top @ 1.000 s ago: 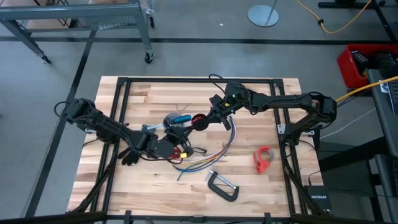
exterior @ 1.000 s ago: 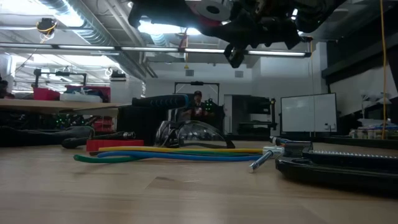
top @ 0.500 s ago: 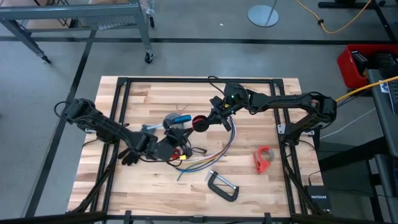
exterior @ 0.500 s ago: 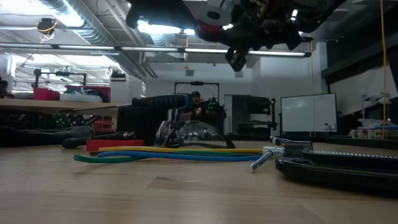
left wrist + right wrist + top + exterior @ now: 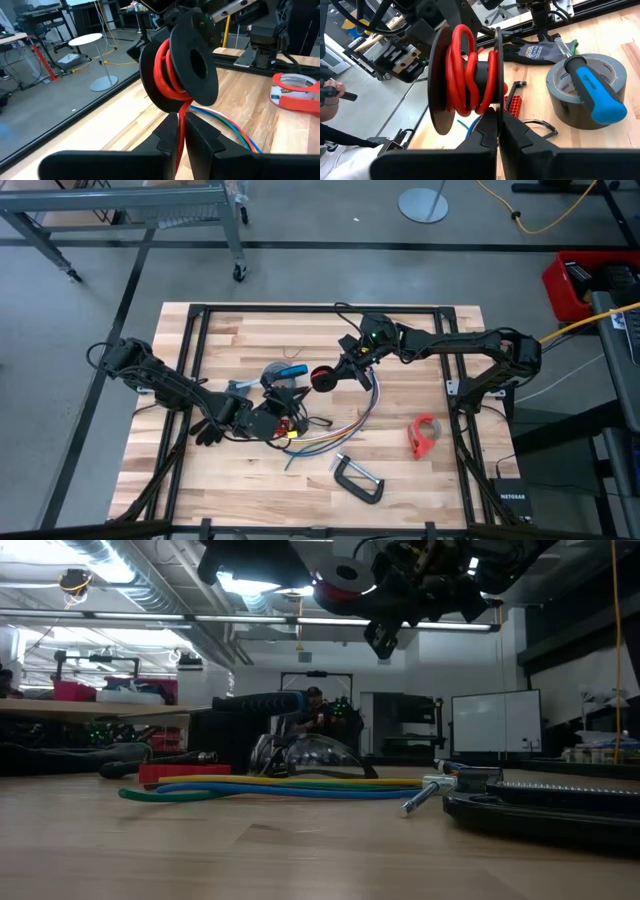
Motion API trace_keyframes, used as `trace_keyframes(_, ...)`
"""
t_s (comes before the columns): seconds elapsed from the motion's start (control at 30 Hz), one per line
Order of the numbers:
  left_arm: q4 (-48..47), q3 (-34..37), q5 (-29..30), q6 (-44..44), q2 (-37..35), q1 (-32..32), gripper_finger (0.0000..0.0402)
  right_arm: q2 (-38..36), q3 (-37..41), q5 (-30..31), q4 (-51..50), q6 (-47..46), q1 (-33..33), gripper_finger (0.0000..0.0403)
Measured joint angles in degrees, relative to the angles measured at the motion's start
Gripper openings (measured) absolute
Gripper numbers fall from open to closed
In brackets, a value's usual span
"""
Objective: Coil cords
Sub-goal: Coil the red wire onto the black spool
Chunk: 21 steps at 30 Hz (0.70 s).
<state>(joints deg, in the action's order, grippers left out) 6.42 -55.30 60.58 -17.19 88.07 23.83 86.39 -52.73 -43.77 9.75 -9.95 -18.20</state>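
Right arm reached from the worktop's [image 5: 200,335] right edge toward its centre, elbow folded near that edge, forearm stretched level above the wood. Right hand [image 5: 338,372] held aloft, fingers pinched shut on the rim of a black plastic spool wound with red cord [image 5: 322,377], the spool standing on edge, well clear of the surface in the low view [image 5: 345,575]. Left arm extended from the left edge, held well above the boards, wrist turned up toward the spool. Left hand [image 5: 181,135] closed on the free red strand hanging from the spool, seen between its dark fingertips. Bundle of yellow, blue, green and purple strands [image 5: 345,430] lay curved on the worktop toward the near edge, below the raised spool. Grey tape roll [image 5: 580,92] with a blue-handled tool across it sat just beside the spool, toward the left edge.
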Motion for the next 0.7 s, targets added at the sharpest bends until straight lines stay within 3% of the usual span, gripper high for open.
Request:
trace_keyframes(0.47, 0.7, 0.0, -0.2, 3.8, 0.1, 0.0, 0.0004, 0.0, -0.2, -0.2, -6.0, 2.8, 0.2, 0.0002)
trace_keyframes(0.7, 8.1, 0.0, 0.8, 5.8, 0.1, -0.7, 0.0007, -0.1, -0.1, -0.3, -7.9, 2.9, 0.7, 0.0002)
